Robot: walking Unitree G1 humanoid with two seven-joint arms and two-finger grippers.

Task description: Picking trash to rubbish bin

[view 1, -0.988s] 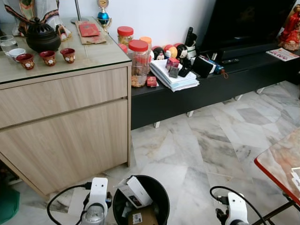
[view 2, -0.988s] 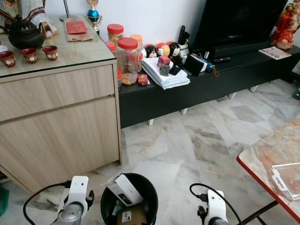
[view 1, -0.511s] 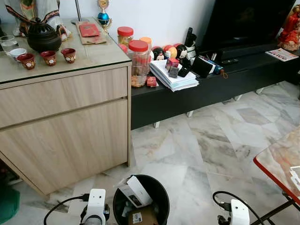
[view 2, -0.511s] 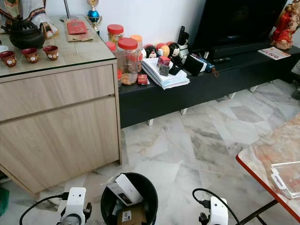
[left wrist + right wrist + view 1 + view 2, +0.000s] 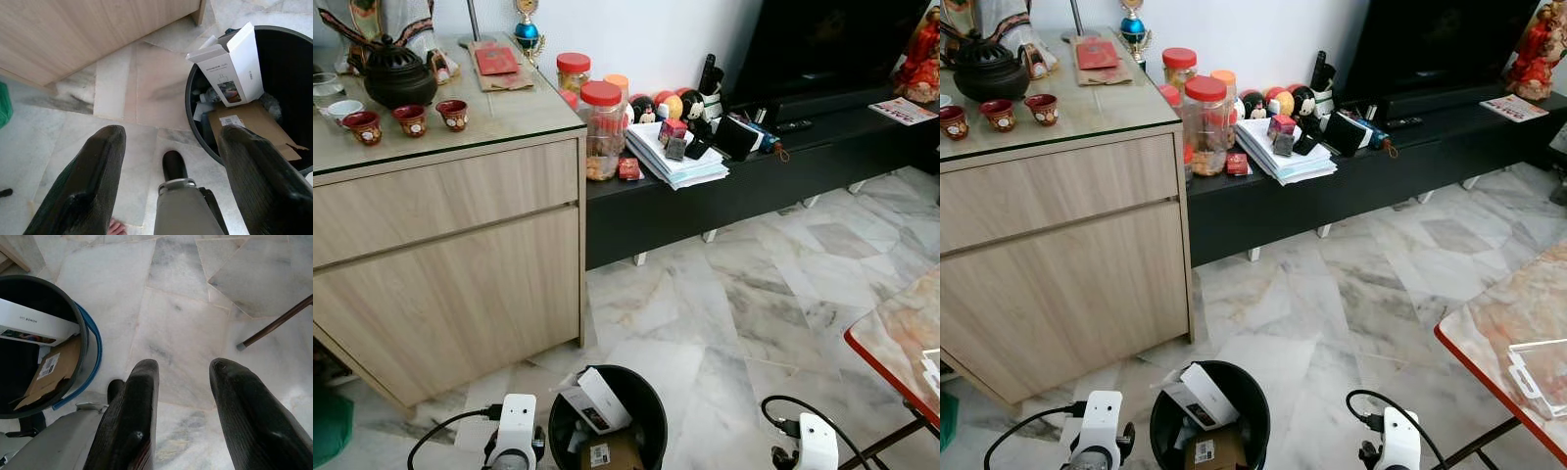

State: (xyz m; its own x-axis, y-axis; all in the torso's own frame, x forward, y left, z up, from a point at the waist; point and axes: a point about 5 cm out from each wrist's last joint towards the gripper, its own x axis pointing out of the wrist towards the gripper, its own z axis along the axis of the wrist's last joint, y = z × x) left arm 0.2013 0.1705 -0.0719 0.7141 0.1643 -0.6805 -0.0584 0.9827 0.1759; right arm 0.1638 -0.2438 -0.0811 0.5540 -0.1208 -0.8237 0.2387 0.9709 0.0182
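One round black rubbish bin (image 5: pixel 607 419) — several pieces of trash sitting inside.
You're looking at one white carton (image 5: pixel 230 66) and one brown cardboard box (image 5: pixel 247 125); left gripper (image 5: pixel 168 161) and right gripper (image 5: pixel 178 396) are hanging wide apart, holding nothing.

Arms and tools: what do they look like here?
Both wrists carry a white housing with a looping black cable, left arm and right arm alike. Each tool, left tool and right tool, has two long, rounded black fingers with a matte textured surface.
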